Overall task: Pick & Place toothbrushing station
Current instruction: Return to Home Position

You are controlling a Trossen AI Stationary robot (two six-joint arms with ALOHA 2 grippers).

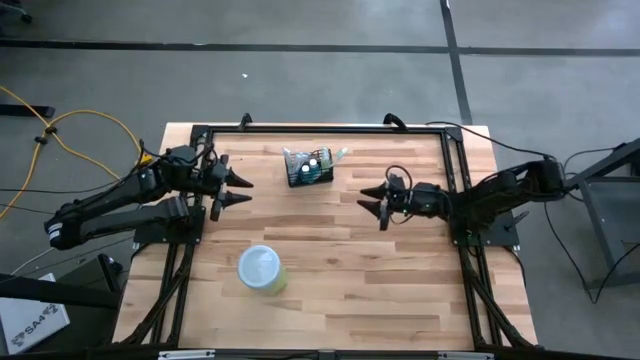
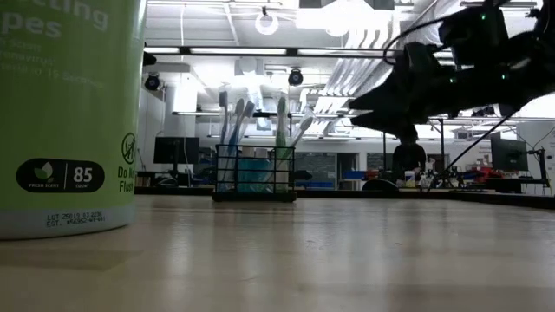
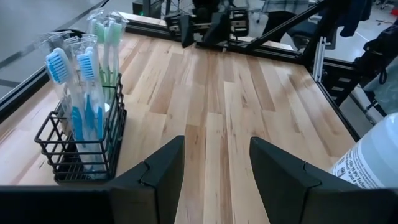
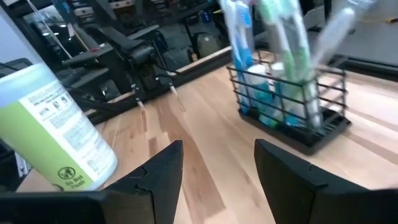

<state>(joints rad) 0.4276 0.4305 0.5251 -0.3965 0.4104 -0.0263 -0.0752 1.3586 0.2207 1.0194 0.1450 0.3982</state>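
The toothbrushing station is a small black wire-mesh holder with several packaged toothbrushes standing in it. It stands on its base on the wooden table, toward the far middle, as the left wrist view and right wrist view also show. My left gripper hovers open to its left, pointing toward the table's right. My right gripper hovers open to its right, a little nearer the front, pointing toward the table's left. Neither touches anything.
A round yellow-green wipes canister with a pale lid stands upright near the table's front, left of centre. A black metal frame runs round the table top. Bare wood lies between the two grippers.
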